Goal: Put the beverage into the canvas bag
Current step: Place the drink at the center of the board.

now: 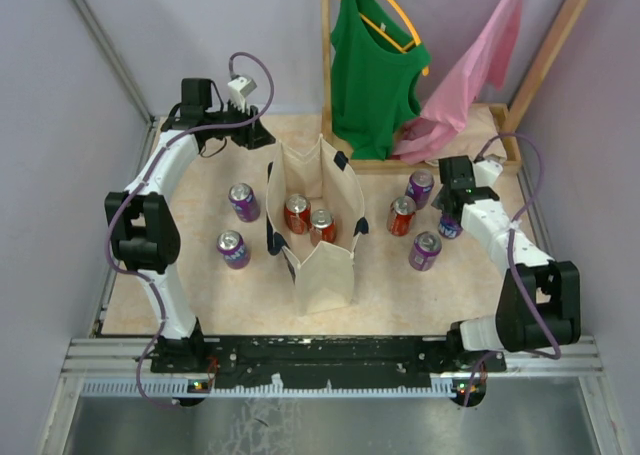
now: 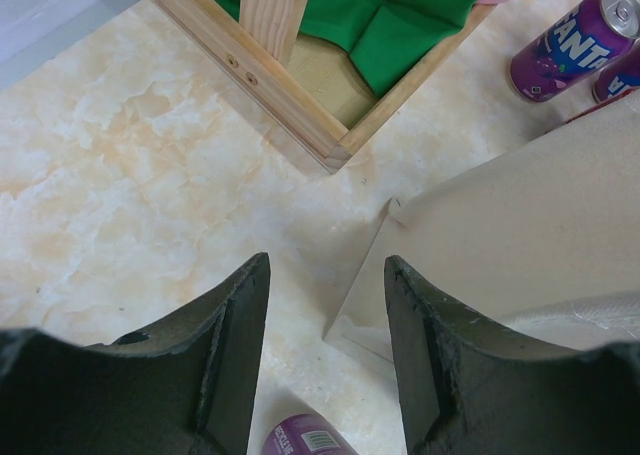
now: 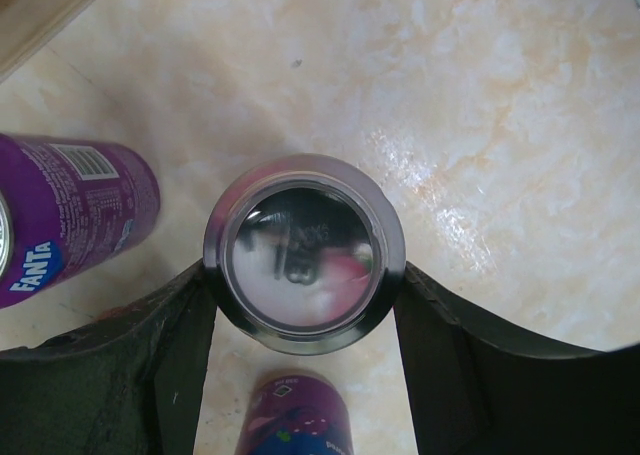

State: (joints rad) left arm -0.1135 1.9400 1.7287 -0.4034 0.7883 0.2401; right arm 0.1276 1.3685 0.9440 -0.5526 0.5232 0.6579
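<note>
Task partly done, by my reading: two cans are in, six are out, and one of those six is in hand. Far left, the left gripper point(image 2: 326, 265) hangs over the table point(image 2: 120, 175) by a corner of the bag, jaws apart with nothing between them. Left of the bag stand the rear purple can point(image 1: 243, 202) and the front purple can point(image 1: 233, 248), both upright and clear of the bag wall. Centre: the canvas bag point(image 1: 325, 275) is upright with its mouth open and its navy handles drooping over the sides. Inside are the first red can point(image 1: 297, 213) and the second red can point(image 1: 322, 225), upright and side by side; whether they touch, I cannot tell. There looks to be room beside them. Right of the bag, the loose red can point(image 1: 402, 215) stands with the far purple can point(image 1: 420, 187) behind it and the near purple can point(image 1: 425, 250) in front, all upright on the table. Furthest right, the right gripper point(image 3: 303, 275) has a finger pressed to each side of the gripped can point(image 3: 305, 255), its shiny end facing the wrist camera; lifted or not, I cannot tell. That beverage sits well apart from the bag, so the carry across and the lowering in are not yet done. At the back is a wooden rack point(image 2: 290, 95) with a green top point(image 1: 370, 75) and a pink garment point(image 1: 470, 65).
</note>
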